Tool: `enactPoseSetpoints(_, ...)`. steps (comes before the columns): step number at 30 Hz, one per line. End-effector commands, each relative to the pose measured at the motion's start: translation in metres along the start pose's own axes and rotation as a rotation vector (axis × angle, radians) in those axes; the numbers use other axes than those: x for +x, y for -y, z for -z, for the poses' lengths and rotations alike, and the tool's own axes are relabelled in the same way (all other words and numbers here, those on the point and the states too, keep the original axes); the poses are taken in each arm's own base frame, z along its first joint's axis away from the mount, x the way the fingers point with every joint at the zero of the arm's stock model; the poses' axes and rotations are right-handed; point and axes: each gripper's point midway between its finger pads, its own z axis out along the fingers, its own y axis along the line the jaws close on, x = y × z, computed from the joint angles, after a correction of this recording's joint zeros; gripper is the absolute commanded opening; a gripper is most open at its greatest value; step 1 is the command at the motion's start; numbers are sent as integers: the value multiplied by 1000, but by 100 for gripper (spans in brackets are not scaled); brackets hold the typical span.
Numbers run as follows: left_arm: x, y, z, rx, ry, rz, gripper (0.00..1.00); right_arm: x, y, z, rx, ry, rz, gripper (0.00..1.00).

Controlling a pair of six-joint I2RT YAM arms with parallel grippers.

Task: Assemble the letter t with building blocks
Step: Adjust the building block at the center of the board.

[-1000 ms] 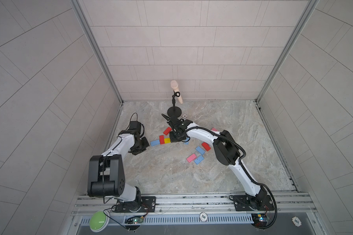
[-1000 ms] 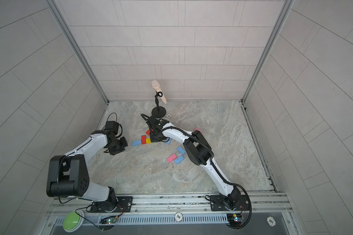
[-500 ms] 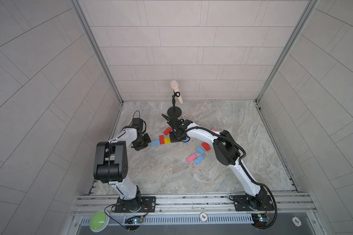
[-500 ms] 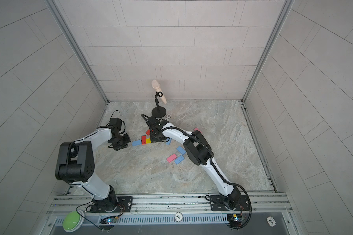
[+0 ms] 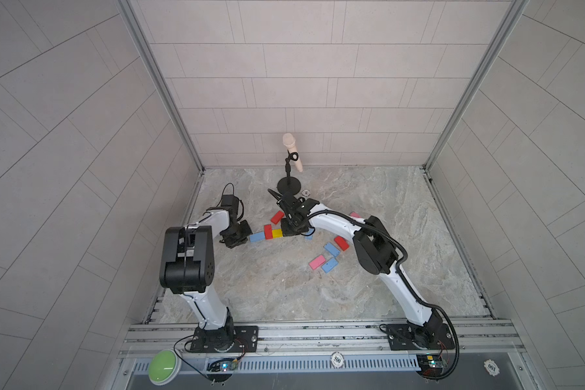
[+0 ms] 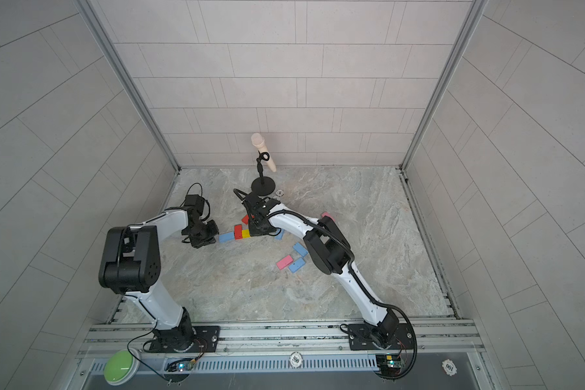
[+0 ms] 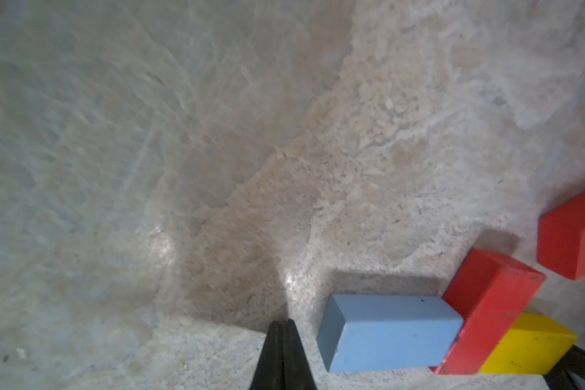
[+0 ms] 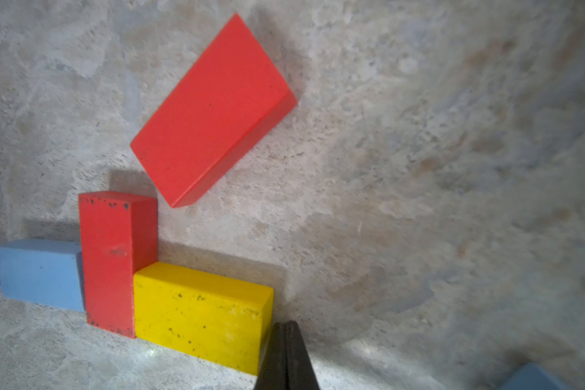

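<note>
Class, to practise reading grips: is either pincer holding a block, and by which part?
Nothing is held. The left pincer is shut empty beside the light blue rectangular block; the right pincer is shut empty by the yellow rectangular block.

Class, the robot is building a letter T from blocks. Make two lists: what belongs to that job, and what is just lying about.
Job: light blue block, red block and yellow block in a row; loose red block; pink block; other scattered blocks.
Lying about: microphone on stand; green button; two poker chips.
</note>
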Motion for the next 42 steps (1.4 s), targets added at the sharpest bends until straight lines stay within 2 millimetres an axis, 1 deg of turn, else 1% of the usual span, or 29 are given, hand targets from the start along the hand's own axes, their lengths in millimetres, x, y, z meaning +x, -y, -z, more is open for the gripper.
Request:
enactPoseSetpoints(1,-8,5,2,11,13,-10,0,2,2,3,20,5,-13,4)
enactPoseSetpoints(10,-6,15,-4,29,6,-32,0,2,2,3,21,4,-16,4)
enactPoseSetpoints(16,-6,14,-5,17,11,-35,0,2,2,3,21,4,-16,4)
enactPoseSetpoints(23,-8,18,-6,25,19,-37,0,2,1,3,19,6,-17,4)
enactPoseSetpoints(28,-9,17,-6,16,19,-41,0,1,0,3,14,9,-20,4)
enactPoseSetpoints(42,-13,21,-6,21,33,-40,3,2,-1,2,13,6,-21,4)
